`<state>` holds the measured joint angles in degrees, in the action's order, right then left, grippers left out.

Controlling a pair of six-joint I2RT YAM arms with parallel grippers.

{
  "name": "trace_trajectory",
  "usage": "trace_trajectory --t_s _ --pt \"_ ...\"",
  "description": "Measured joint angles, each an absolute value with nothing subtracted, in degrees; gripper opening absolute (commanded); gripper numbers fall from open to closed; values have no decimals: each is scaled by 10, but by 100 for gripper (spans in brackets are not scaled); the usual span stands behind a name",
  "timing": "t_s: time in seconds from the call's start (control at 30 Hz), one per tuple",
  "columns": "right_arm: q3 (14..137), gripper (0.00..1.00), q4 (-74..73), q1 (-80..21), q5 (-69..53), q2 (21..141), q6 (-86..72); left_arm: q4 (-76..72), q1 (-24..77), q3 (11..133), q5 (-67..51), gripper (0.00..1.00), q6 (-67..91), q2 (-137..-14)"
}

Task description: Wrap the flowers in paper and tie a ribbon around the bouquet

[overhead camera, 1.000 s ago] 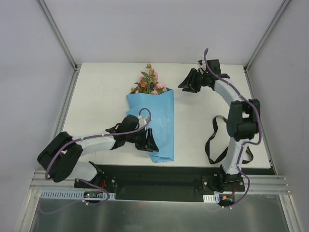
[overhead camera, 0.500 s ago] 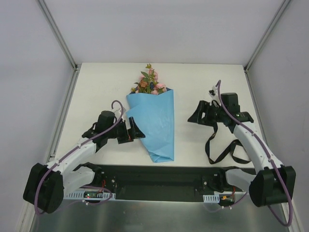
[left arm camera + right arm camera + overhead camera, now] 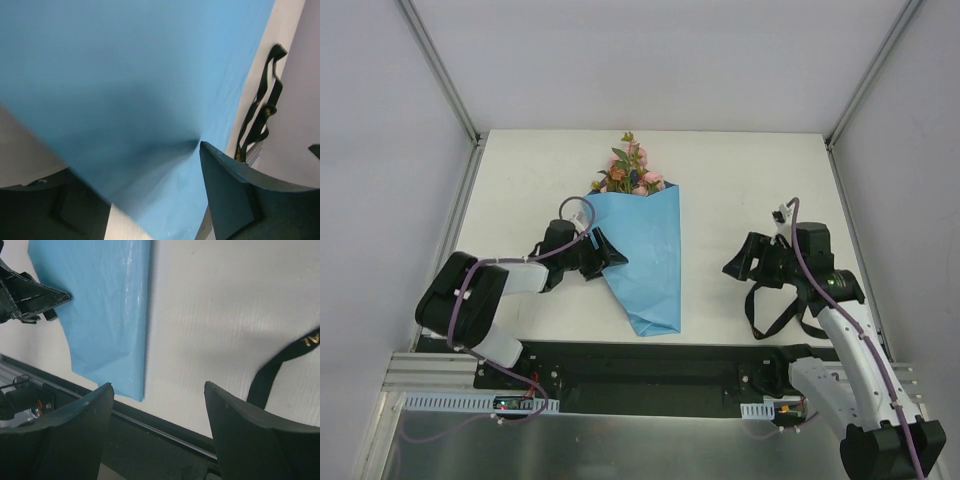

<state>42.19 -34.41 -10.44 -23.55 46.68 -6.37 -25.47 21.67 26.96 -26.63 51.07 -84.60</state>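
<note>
From above, I'm seeing the bouquet (image 3: 645, 255) lying between the arms, the left gripper (image 3: 603, 257) parted at its left fold and the right gripper (image 3: 733, 264) spread empty beside the ribbon (image 3: 770, 310). Left wrist: one finger (image 3: 225, 190) is denting the paper (image 3: 125, 75), which could unroll the wrap. Right wrist: the ribbon is lying outside the jaws.

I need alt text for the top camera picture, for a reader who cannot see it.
A light blue paper bouquet lies on a white table, pink and orange flowers at its far end. The open left gripper is at its left edge; the open right gripper is off to the right, near a looped black ribbon.
</note>
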Motion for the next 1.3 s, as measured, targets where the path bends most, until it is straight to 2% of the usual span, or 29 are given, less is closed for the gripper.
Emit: trace_trajectory --t_s 0.03,0.17,0.3,0.5,0.63,0.8,0.87,0.9,0.97,1.07,1.13,1.23,1.3 --pt "422 80 -351 -105 -217 457 -72 -280 217 276 -265 54 520 -868" --pt "419 82 -381 -105 -126 441 -114 -368 222 308 -259 48 553 -952" --pt "398 87 -400 -80 -63 452 -142 -419 257 380 -233 45 582 -1036" --pt "377 87 -388 32 -37 511 -160 -457 323 505 -182 44 627 -1148" --pt "392 80 -350 93 -51 635 -155 -468 352 605 -146 45 653 -1225" --pt "455 70 -309 96 -69 783 -140 -463 364 701 -116 48 663 -1288" --pt "468 69 -291 94 -69 810 -139 -461 364 739 -112 54 667 -1313" --pt "474 65 -275 86 -65 830 -140 -461 364 759 -112 60 668 -1324" --pt "475 64 -270 78 -63 839 -140 -461 364 759 -111 71 663 -1324" --pt "477 59 -260 55 -53 865 -141 -469 363 743 -113 81 649 -1309" --pt "477 57 -256 43 -42 873 -143 -462 363 721 -115 84 631 -1286" --pt "476 42 -253 43 -29 876 -154 -443 362 675 -131 86 606 -1243" --pt "484 27 -256 44 -13 884 -163 -428 360 634 -145 87 588 -1205"
